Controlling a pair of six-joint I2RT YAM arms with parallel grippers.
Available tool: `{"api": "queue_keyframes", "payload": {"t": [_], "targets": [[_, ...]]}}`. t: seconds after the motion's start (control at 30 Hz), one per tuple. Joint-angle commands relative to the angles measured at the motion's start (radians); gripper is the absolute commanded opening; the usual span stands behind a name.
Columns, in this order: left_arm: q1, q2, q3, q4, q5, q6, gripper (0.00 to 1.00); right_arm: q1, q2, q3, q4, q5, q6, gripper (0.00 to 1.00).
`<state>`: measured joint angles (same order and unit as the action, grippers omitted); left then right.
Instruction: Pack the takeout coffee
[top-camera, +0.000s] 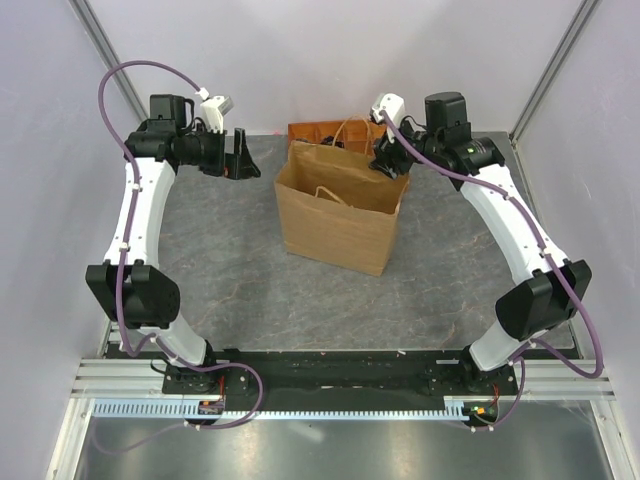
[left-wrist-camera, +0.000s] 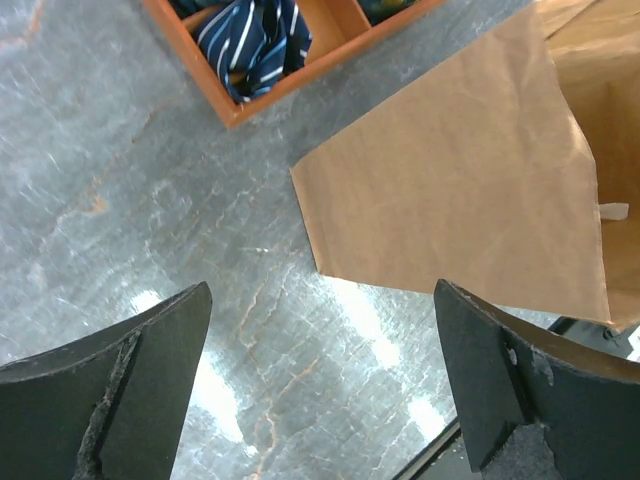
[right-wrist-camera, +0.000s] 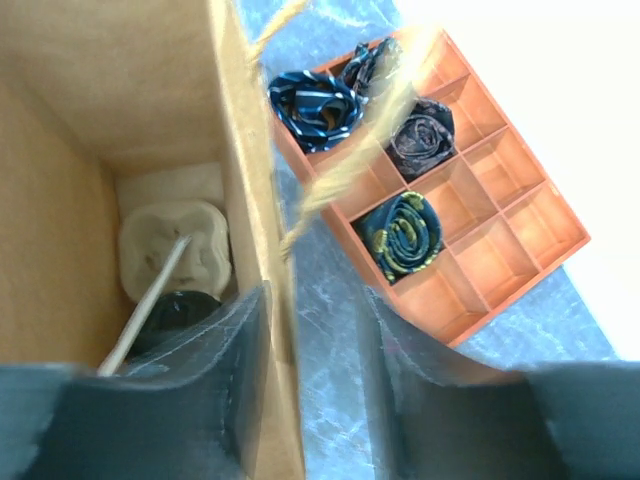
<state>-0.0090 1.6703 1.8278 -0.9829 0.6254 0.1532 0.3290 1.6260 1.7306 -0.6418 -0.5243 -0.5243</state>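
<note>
Takeout coffee (right-wrist-camera: 178, 312) down in the carrier (right-wrist-camera: 175, 240) inside the paper bag (right-wrist-camera: 120, 90), just beside the inner finger of the spread right gripper (right-wrist-camera: 315, 330). Left gripper (left-wrist-camera: 320, 300) spread too, empty. Seemingly packed, bar pulling clear.

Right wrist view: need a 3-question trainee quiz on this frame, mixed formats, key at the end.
1. Where is the takeout coffee relative to the paper bag? A) beside it B) inside it C) behind it
2. True or false: the left gripper is open and empty.
3. Fill in: the right gripper has one finger on each side of the bag's ____.
Key: 1 B; 2 true; 3 wall.
</note>
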Motion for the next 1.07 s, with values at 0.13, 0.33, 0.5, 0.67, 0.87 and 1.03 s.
{"api": "queue_keyframes", "payload": {"t": [0.13,0.33,0.5,0.67,0.87,1.03], "targets": [[0.081,-0.012,0.01,0.055,-0.018,-0.084,1.0,-0.007,-0.098,0.084,0.036,0.056,0.113,0.84],[0.156,0.069,0.082,0.049,0.022,-0.132,1.0,-0.034,-0.132,0.156,0.036,0.125,0.22,0.95],[0.225,0.164,0.175,0.026,0.022,-0.139,1.0,-0.131,-0.127,0.205,0.034,0.181,0.326,0.98],[0.28,0.261,0.254,-0.013,0.011,-0.139,1.0,-0.361,-0.084,0.149,0.034,0.107,0.447,0.98],[0.296,0.301,0.228,-0.025,-0.078,-0.104,1.0,-0.58,0.0,0.074,0.04,0.064,0.503,0.98],[0.297,0.282,0.166,0.009,-0.118,-0.078,1.0,-0.657,0.061,0.043,0.062,0.064,0.504,0.98]]}}
